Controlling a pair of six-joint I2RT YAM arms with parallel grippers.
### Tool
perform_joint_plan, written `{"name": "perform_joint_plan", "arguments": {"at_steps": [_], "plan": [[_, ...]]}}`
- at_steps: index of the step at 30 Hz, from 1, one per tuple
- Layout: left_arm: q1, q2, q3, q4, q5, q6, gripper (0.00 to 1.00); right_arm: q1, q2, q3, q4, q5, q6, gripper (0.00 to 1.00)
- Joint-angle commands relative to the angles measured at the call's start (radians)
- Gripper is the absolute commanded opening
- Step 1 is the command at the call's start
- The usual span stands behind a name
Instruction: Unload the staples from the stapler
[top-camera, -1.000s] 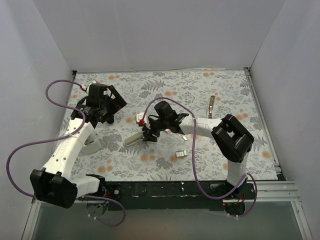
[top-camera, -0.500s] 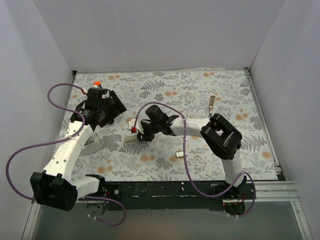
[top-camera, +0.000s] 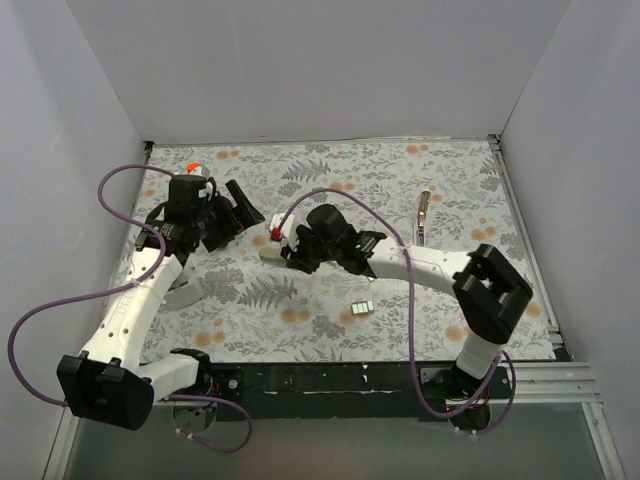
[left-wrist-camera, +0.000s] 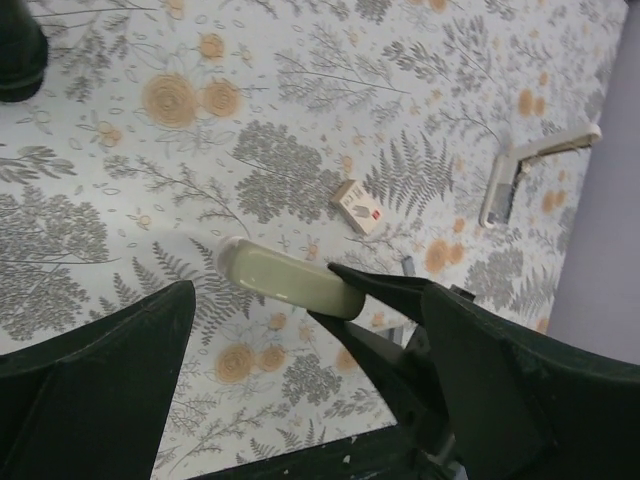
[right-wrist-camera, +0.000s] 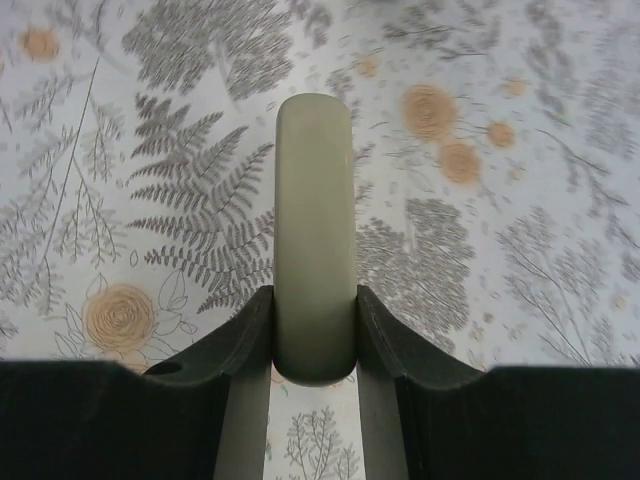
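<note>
My right gripper (top-camera: 288, 251) is shut on one end of a smooth grey-beige bar (top-camera: 271, 254), about finger length. It holds the bar level just over the floral mat. The pads clamp its sides in the right wrist view (right-wrist-camera: 314, 300), where the bar (right-wrist-camera: 314, 200) points away. The stapler (top-camera: 425, 214) lies apart at the back right as two narrow arms with brassy ends, and shows in the left wrist view (left-wrist-camera: 512, 168). Short silvery staples (top-camera: 363, 308) lie on the mat at front centre. My left gripper (top-camera: 238, 213) is open and empty, left of the bar (left-wrist-camera: 288, 279).
A small white-pink block (left-wrist-camera: 357, 207) lies on the mat to the right of the held bar. White walls close in the mat (top-camera: 330, 340) on three sides. Purple cables loop over both arms.
My right gripper has lifted the grey-beige bar a little, and its arm has swung out to the right. My left gripper has turned a little toward the bar.
</note>
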Motion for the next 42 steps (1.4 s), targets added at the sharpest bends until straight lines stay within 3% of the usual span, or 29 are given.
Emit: {"name": "perform_joint_plan", "arguments": {"at_steps": [1,8,13,18,28,33,42], "plan": [[0.003,-0.051,0.025,0.058,0.289,0.024,0.95,-0.020,-0.194,0.003,-0.008,0.259,0.411,0.01],[0.001,-0.093,-0.062,0.234,0.555,-0.062,0.80,-0.062,-0.399,0.006,-0.171,0.423,0.795,0.01],[-0.002,-0.153,-0.165,0.363,0.577,-0.150,0.72,-0.062,-0.463,0.000,-0.211,0.449,0.929,0.01],[-0.023,-0.162,-0.300,0.541,0.606,-0.256,0.63,-0.059,-0.534,-0.090,-0.121,0.437,1.019,0.01],[-0.143,-0.091,-0.332,0.657,0.483,-0.316,0.60,-0.056,-0.574,-0.163,-0.058,0.444,1.075,0.01],[-0.204,-0.038,-0.317,0.666,0.407,-0.316,0.47,-0.051,-0.591,-0.190,-0.007,0.449,1.078,0.01],[-0.255,0.016,-0.309,0.670,0.321,-0.306,0.41,-0.027,-0.601,-0.218,0.028,0.478,1.075,0.01]]}}
